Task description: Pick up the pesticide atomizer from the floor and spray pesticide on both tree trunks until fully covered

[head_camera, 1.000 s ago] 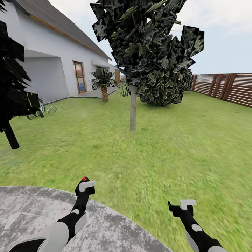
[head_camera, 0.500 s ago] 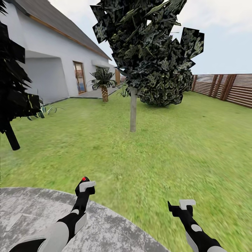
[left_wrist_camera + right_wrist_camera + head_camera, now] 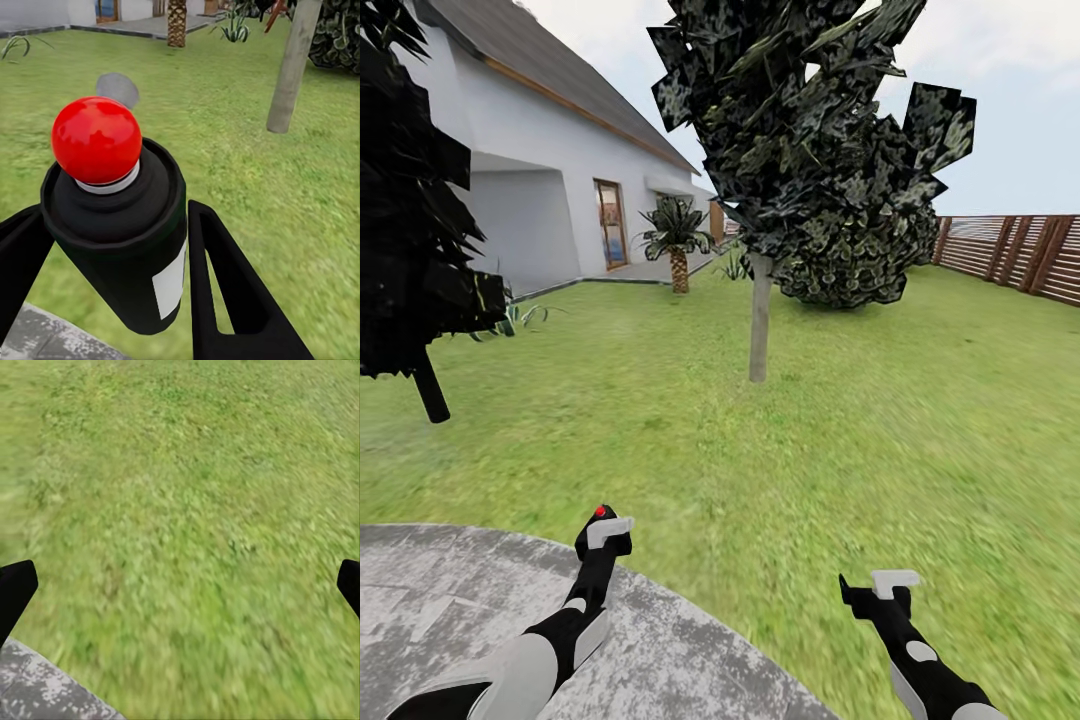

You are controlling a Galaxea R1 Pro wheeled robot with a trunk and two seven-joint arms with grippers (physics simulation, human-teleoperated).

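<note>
A wide green lawn spreads across the head view under a pale, cloudy sky. Along the left stands a white house with a grey pitched roof and a glazed door. A horizontal wooden slat fence runs along the far right edge of the grass.

Near the middle of the lawn rises a broadleaf tree, its crown a dense mass of flat dark green leaves. Its straight, bare grey-brown tree trunk stands upright in the grass, well ahead of both arms. A rounded leafy bush sits behind it. At the left edge is a dark conifer on a thin black, slightly leaning stem. A small palm-like plant grows by the house.

In the lower left corner lies a round grey stone paving slab, and the left arm reaches out over it.

The left gripper is closed around the pesticide atomizer, a small black bottle with a white label and a round red tip. In the left wrist view the two black fingers press against either side of the bottle, whose red tip points toward the house across the grass.

The right gripper hangs above the lawn at lower right. In the right wrist view its fingertips sit far apart at the frame edges, spread wide with nothing between them but blurred grass.
</note>
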